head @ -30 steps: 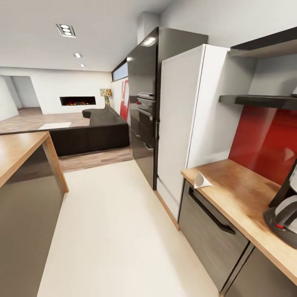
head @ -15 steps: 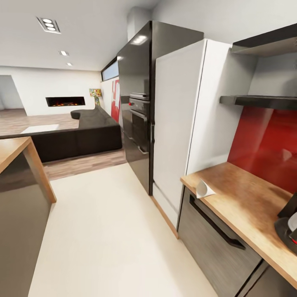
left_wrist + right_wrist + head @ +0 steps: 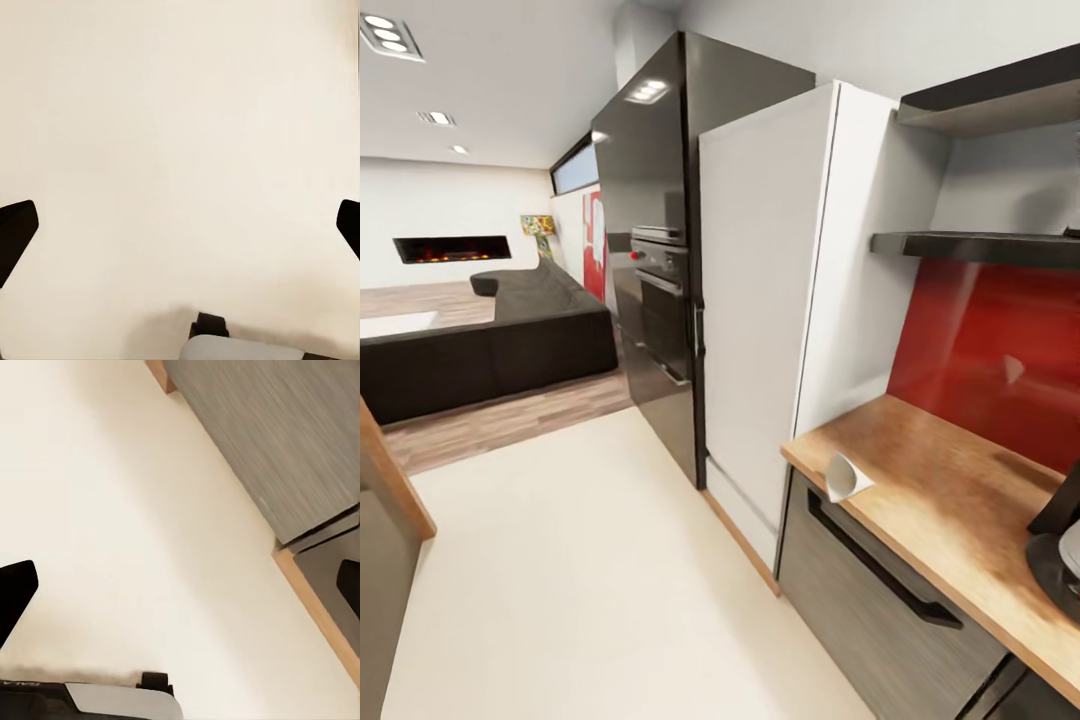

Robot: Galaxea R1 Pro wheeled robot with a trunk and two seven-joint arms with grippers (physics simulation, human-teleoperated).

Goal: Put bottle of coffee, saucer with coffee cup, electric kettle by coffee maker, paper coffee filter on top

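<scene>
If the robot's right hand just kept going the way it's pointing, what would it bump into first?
Most likely the pale floor. The right hand is open, fingers spread wide, aimed down at bare floor beside the grey cabinet front. Depth is hard to judge.

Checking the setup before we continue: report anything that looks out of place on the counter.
The paper coffee filter lies on its side at the kitchen countertop's front corner, overhanging the edge, far from the coffee maker. Nothing else looks odd.

Head camera panned right; whole view shifted left. Coffee maker (image 3: 1060, 545) now mostly cut off at frame edge. Paper coffee filter (image 3: 844, 477) unmoved on worktop (image 3: 950, 500).
</scene>
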